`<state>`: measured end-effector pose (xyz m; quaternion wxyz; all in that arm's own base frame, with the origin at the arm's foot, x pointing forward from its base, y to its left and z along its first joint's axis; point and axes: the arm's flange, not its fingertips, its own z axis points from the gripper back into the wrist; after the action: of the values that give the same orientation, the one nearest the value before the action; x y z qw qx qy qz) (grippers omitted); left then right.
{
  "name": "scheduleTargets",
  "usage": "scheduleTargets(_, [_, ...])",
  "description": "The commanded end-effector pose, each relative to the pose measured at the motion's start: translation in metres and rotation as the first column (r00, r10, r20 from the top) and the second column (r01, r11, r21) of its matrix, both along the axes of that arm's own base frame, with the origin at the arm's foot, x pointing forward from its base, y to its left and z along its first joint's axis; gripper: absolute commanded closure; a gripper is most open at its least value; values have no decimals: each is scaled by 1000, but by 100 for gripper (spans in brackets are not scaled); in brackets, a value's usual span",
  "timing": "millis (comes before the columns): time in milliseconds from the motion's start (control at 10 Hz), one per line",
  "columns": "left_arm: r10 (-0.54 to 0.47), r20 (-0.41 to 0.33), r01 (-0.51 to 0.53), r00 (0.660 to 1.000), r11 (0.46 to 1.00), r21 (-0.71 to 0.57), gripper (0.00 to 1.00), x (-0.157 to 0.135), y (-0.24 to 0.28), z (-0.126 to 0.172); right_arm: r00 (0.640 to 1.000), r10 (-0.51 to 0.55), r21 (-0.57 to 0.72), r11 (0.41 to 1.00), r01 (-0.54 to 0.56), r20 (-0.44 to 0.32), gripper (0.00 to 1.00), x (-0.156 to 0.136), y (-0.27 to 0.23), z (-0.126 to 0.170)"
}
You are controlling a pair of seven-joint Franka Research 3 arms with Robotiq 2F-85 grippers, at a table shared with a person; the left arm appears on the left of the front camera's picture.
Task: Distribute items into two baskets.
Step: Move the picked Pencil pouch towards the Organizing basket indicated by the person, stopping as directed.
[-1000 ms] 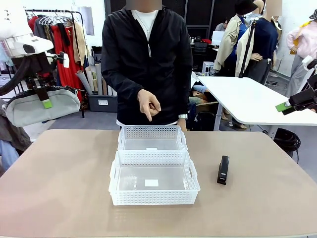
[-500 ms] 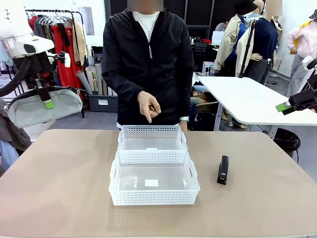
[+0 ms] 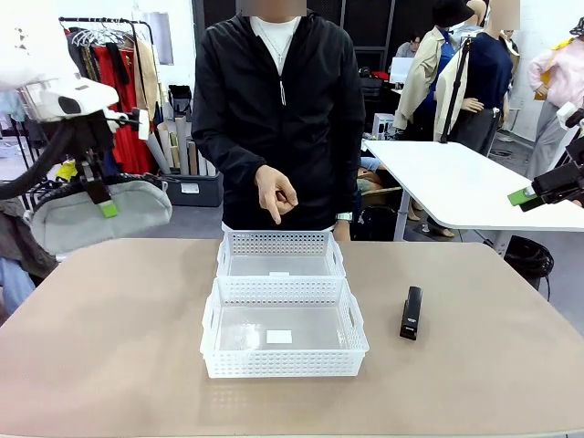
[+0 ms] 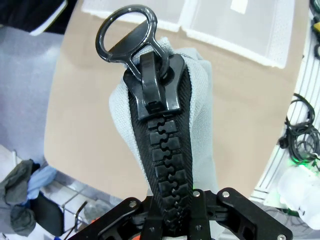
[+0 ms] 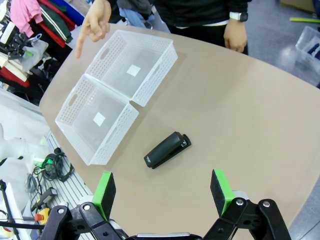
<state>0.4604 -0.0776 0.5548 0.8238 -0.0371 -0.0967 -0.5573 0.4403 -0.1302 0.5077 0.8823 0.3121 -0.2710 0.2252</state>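
Work over the table (image 3: 100,365). Carry the waist bag (image 3: 100,214), now hanging in the air over the table's left edge, toward the two baskets set end to end at mid-table. Keep the left gripper (image 3: 102,196) clenched on the bag's black zipper band, as the left wrist view shows it, until the bag sits inside a basket. Lift high enough to clear the flared rim. Expect the soft body and black strap to sag and swing, so move slowly and lower straight down.

Judging by the person's hand (image 3: 274,194), with a finger pointing down over the far basket (image 3: 281,243), treat that one as the likely target and leave the near basket (image 3: 283,363) free. Note nothing in either yet apart from a small white label. Centre the bag before release and keep the trailing strap inside the walls, not draped over the rim. Leave the stapler (image 3: 411,313) lying on the table just right of the near basket, ready for the right gripper (image 5: 162,189), raised with jaws wide apart and holding nothing.

Against the frame from a second ago, note a shift of bag and left gripper rightward, in toward the table and slightly lower. Note no change of place in the pointing hand, baskets, stapler or right gripper.
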Motion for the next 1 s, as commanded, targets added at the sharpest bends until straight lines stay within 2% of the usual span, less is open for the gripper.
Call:
scheduleTargets(0, [-40,40,39,998,999,8,100,-19,-9,-13,1000,-1,2,1000,1,2,0,0,0,2])
scheduleTargets(200, [-48,51,48,998,999,4,100,-32,-13,-24,1000,-1,2,1000,1,2,0,0,0,2])
scheduleTargets(300, [-57,31,57,998,998,19,100,-39,-12,-32,1000,-1,2,1000,1,2,0,0,0,2])
scheduleTargets(700, [-200,44,199,979,980,14,100,-65,-20,-46,1000,-1,2,1000,1,2,0,0,0,2])
scheduleTargets(900, [-274,49,272,960,961,48,100,-64,-36,-47,1000,-1,2,1000,1,2,0,0,0,2])
